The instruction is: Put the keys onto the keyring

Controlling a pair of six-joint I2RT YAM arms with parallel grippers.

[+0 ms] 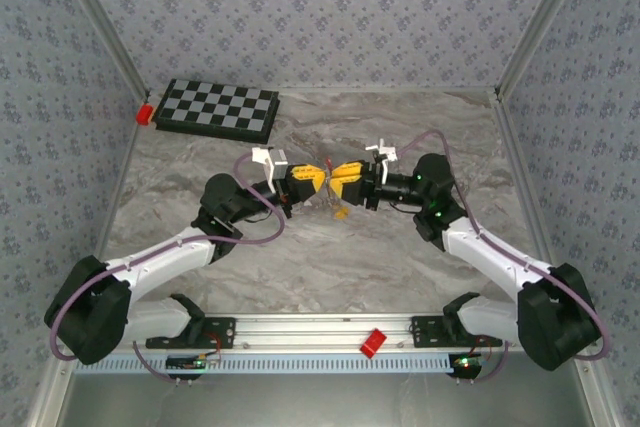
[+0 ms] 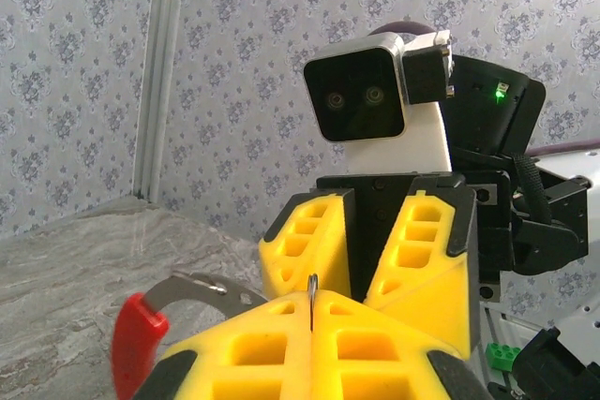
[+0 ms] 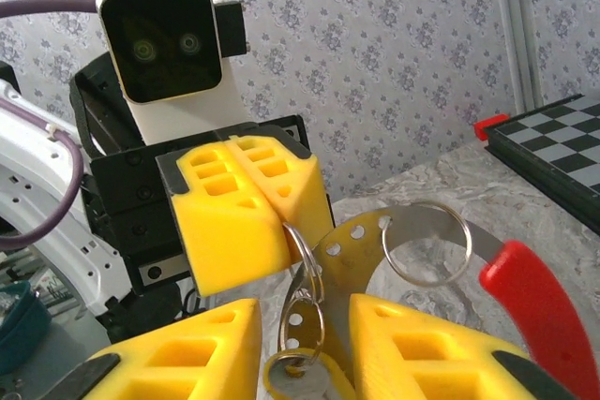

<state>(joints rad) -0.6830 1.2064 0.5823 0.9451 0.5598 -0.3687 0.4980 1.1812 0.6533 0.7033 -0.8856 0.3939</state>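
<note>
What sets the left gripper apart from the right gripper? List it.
The left gripper is shut, pinching a small metal ring; the right gripper is open, with rings hanging in its gap. From above, the left gripper reaches in from the left, the right gripper from the right. Both have yellow fingers and meet tip to tip.

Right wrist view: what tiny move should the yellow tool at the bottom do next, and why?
Probably close the right tool gently on the small rings hanging between its open fingers. The left tool pinches the top one, so a second grip would steady them beside the keyring.
</note>
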